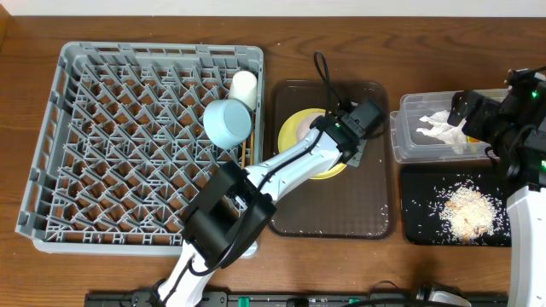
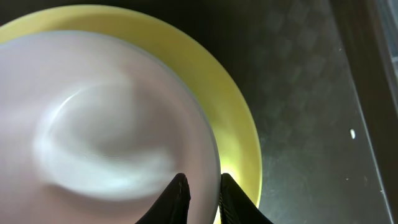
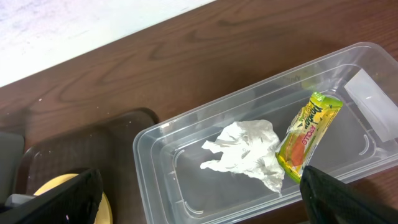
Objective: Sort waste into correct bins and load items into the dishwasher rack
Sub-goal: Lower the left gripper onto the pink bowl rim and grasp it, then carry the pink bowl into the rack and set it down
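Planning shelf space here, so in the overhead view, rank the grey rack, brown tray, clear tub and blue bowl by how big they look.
1. grey rack
2. brown tray
3. clear tub, partly hidden
4. blue bowl

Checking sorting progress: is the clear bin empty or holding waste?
Holding waste: a crumpled white napkin and a snack wrapper lie inside the clear bin.

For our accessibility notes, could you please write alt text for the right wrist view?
A clear plastic tub on a wooden table holds a crumpled white napkin and a yellow-orange-green snack wrapper. Dark fingers of the open right gripper frame the bottom corners.
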You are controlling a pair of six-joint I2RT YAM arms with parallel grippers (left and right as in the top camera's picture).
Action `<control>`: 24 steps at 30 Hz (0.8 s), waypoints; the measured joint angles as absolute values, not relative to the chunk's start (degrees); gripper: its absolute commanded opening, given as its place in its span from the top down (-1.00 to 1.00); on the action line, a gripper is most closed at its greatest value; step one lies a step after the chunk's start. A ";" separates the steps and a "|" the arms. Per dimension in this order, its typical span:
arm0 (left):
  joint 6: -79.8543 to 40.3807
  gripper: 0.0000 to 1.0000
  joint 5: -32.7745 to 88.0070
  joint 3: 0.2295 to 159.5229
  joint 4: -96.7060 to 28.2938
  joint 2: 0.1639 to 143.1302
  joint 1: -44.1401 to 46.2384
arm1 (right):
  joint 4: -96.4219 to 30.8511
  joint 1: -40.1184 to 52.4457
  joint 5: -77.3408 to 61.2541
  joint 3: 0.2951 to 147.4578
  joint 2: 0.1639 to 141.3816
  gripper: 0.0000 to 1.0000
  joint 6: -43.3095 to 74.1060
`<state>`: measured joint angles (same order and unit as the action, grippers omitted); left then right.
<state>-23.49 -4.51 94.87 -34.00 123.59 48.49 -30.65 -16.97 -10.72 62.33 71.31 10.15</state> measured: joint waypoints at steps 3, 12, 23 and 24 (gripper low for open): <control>-23.49 0.62 -4.51 94.83 -34.24 123.59 48.49 | -30.68 -16.97 -10.72 62.33 71.31 -0.98 10.15; -23.29 0.70 -4.69 94.54 -34.44 123.59 48.49 | -30.65 -16.97 -10.72 62.33 71.31 -0.99 10.15; -22.17 0.88 -5.21 94.45 -35.07 123.59 48.49 | -30.65 -16.97 -10.74 62.33 71.31 -0.99 10.15; -21.96 0.88 -5.30 94.48 -35.53 123.48 48.49 | -30.65 -16.97 -10.72 62.33 71.31 -0.98 10.15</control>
